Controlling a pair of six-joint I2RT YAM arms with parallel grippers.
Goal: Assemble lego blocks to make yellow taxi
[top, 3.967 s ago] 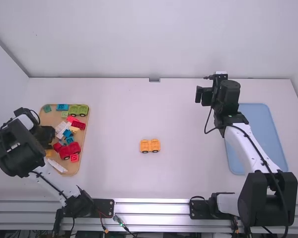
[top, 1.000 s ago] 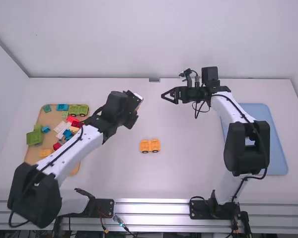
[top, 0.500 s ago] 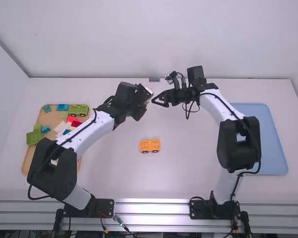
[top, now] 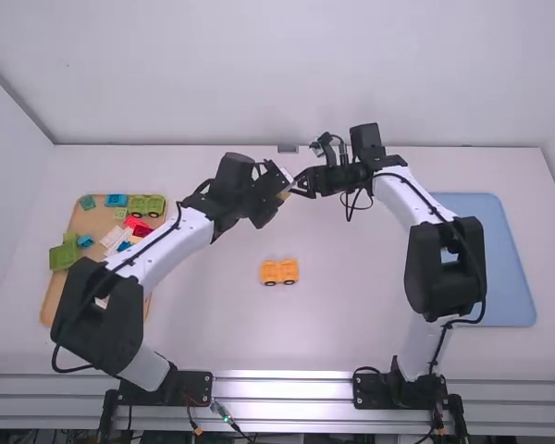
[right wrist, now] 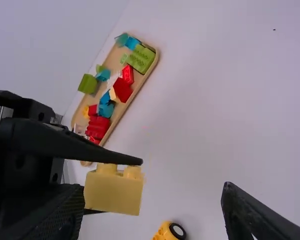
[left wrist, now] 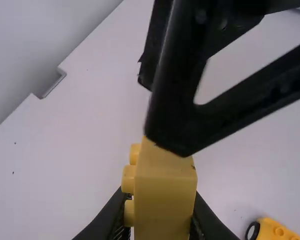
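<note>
above the middle of the table [top: 351, 324], the left gripper [left wrist: 157, 212] has its fingers closed on a yellow block [right wrist: 112, 192], holding it up off the surface. the right gripper [right wrist: 150, 187] has its fingers spread wide, with nothing gripped between them; one finger is right by the block, though i can't tell whether it touches. it looks like a handover from left to right, at the point just before the right one would shut.

as for the taxi, it seems to be at an early stage. the wheeled yellow base [top: 279, 272] sits upright on the table with nothing built on it, well below the grippers. the held block is probably meant to go on top, so the stacking, pressing down and any finishing pieces are all left to do.

over on the left, the wooden tray [top: 91, 222] carries the loose pieces: a green wheeled base [top: 147, 205], a blue block [top: 116, 200] near the far edge, a green block [top: 63, 255] by the outer side, red pieces [right wrist: 97, 127] and some white pieces [top: 114, 239] among them. on the far right lies a blue tray [top: 499, 268], partly hidden by the right arm [top: 449, 268].
</note>
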